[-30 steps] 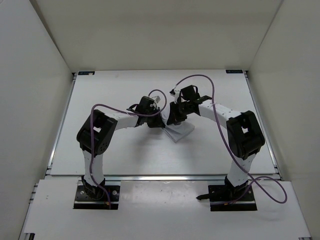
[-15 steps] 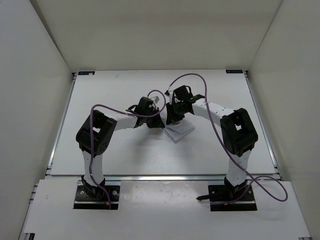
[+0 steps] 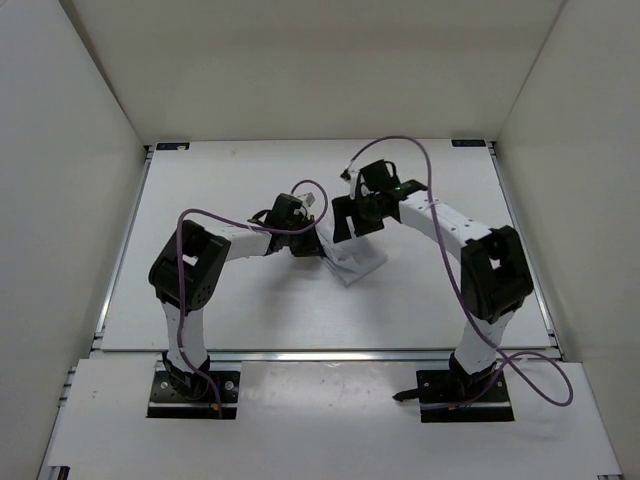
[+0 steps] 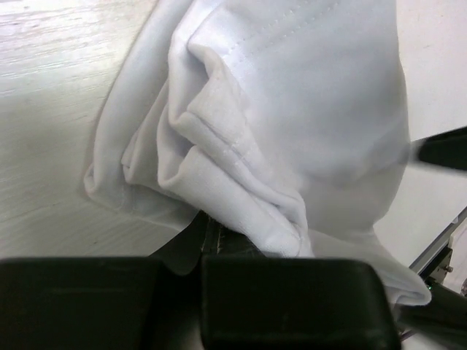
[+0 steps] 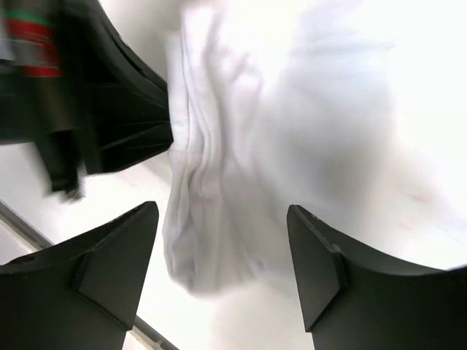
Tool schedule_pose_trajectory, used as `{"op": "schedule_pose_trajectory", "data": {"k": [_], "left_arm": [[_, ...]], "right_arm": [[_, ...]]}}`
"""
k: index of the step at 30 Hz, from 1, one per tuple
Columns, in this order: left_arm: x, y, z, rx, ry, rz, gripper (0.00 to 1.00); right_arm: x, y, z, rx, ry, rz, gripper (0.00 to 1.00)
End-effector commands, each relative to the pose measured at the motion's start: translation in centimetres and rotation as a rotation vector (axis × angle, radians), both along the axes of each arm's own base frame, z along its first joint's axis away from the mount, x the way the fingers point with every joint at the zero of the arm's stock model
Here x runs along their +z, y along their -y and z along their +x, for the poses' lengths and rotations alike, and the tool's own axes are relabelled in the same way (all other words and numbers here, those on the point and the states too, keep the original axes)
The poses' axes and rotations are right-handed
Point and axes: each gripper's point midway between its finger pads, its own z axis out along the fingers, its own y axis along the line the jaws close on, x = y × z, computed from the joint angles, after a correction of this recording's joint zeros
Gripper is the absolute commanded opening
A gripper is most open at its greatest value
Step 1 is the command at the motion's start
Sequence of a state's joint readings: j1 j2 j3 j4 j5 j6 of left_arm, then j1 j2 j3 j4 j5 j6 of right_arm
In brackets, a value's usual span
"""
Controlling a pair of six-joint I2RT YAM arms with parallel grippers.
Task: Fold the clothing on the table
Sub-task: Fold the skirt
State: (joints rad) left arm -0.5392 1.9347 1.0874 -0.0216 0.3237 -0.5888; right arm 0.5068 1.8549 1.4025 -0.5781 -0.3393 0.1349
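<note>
I find the clothing (image 3: 360, 263) bunched into a small heap near the middle of the table (image 3: 220, 190), well apart from the silver rails (image 3: 120, 255) on every side. Bare tabletop surrounds it, with the widest open stretches toward the left and right edges. The white side walls (image 3: 70, 180) stand just outside the rails. Both arms reach inward and meet over the heap's left end, so room between the wrists is tight.

The left gripper (image 4: 208, 244) is closed, pinching a stitched fold of the fabric. The right gripper (image 5: 219, 270) stands with its jaws apart above the fabric, gripping nothing.

From overhead, the wrists cover the heap's left part, and the right claw's fingers show there. The right wrist view is washed out, so folds on the bright side of the fabric cannot be made out. In the left wrist view a dark blurred shape at the right edge is cut off; I cannot identify it.
</note>
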Motion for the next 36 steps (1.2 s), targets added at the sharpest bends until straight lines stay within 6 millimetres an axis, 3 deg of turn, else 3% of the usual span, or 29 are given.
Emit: {"op": "schedule_pose_trajectory", "data": {"k": [1, 2, 4, 5, 7, 9, 12, 19, 22, 24, 30, 36], "left_arm": [[-1.1, -2.7, -1.9, 0.007, -0.06, 0.087, 0.0], [-0.9, -2.9, -1.9, 0.009, -0.059, 0.08, 0.0], [0.3, -3.4, -1.9, 0.024, -0.044, 0.067, 0.0], [0.8, -3.7, -1.7, 0.028, -0.031, 0.057, 0.01], [2.6, -4.1, -1.6, 0.036, 0.002, 0.034, 0.06], [4.0, -5.0, -1.2, 0.052, 0.029, 0.02, 0.12], [5.5, -5.5, -1.5, 0.045, 0.046, 0.005, 0.39], [9.4, -8.5, -1.1, 0.129, 0.136, -0.025, 0.52], [9.9, -7.8, -1.5, 0.107, 0.153, -0.039, 0.48], [9.1, -6.8, -1.8, 0.081, 0.126, -0.034, 0.41], [7.0, -2.6, -4.3, -0.024, 0.072, -0.069, 0.2], [5.9, 0.4, -5.9, -0.084, 0.032, -0.117, 0.11]], "right_arm": [[8.5, 1.8, 2.9, -0.092, 0.209, 0.129, 0.69], [9.2, 2.4, 2.8, -0.115, 0.222, 0.145, 0.67], [9.6, 3.4, 2.9, -0.144, 0.249, 0.172, 0.48], [8.6, 4.0, 2.4, -0.16, 0.231, 0.163, 0.41], [6.7, 4.0, 1.5, -0.152, 0.176, 0.16, 0.16], [3.8, 3.8, 0.1, -0.147, 0.092, 0.14, 0.01], [1.6, 1.5, -2.2, -0.081, 0.025, 0.142, 0.0], [0.4, -2.8, -4.3, -0.001, -0.024, 0.233, 0.0], [-0.3, -3.8, -4.8, 0.026, -0.053, 0.247, 0.0], [-0.9, -4.1, -5.2, 0.038, -0.069, 0.227, 0.0], [-1.8, -2.9, -4.9, 0.023, -0.072, 0.23, 0.0], [-4.5, -2.1, -5.9, 0.018, -0.117, 0.189, 0.0]]}}
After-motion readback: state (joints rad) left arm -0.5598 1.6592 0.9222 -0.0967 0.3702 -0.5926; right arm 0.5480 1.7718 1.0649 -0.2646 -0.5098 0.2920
